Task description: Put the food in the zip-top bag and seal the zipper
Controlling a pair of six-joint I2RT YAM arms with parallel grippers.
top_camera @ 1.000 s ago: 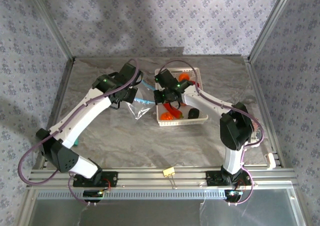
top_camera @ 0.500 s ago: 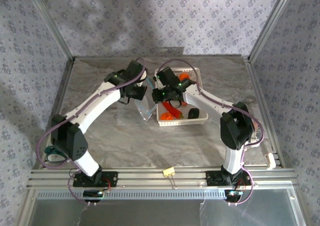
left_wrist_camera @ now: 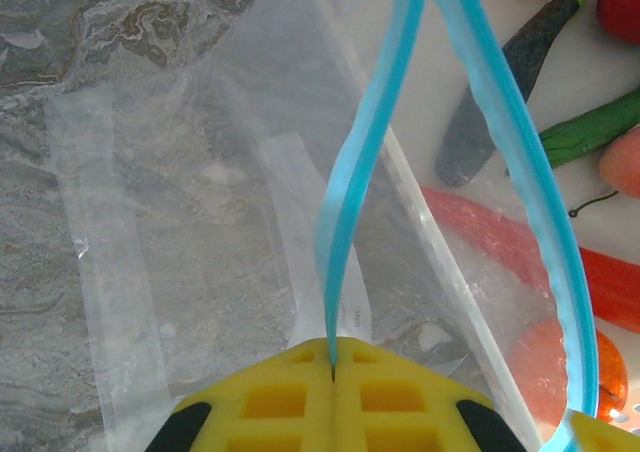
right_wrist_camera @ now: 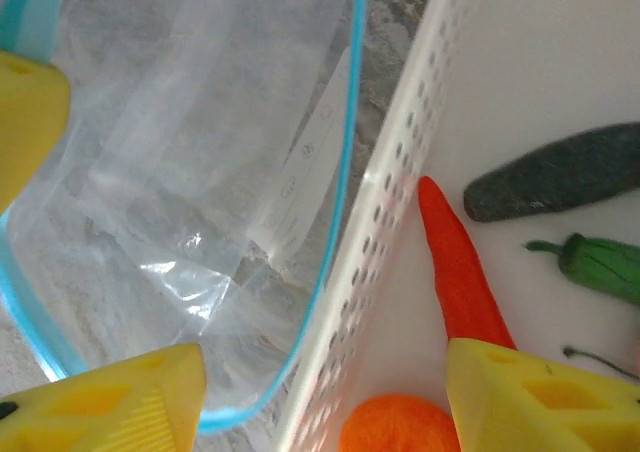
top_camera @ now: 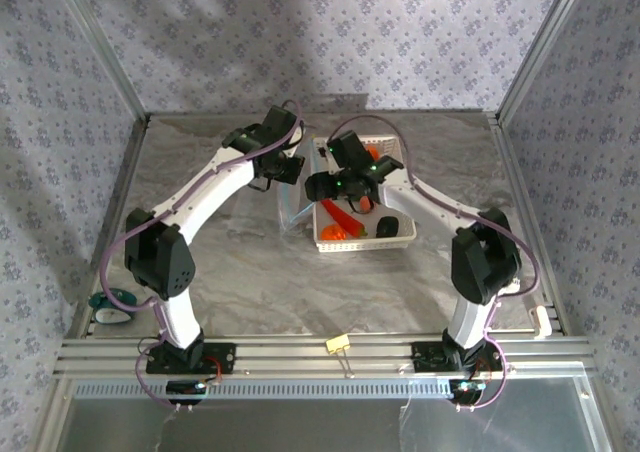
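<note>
Lighting: bright, even, seemingly coming from overhead; soft shadows lying across the back wall (top_camera: pixel 230 32). Wrist views: near edges blurring; zip-top bag (right_wrist_camera: pixel 180 152) glinting faintly.

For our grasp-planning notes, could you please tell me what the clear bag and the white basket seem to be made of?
The zip-top bag looks like thin, glossy clear plastic film: the table shows through and it creases. Its zipper seems thicker light-blue plastic. The basket appears rigid matte white plastic, perforated.

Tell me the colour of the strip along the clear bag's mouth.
Light blue. The zipper strip shows best in the left wrist view.
</note>
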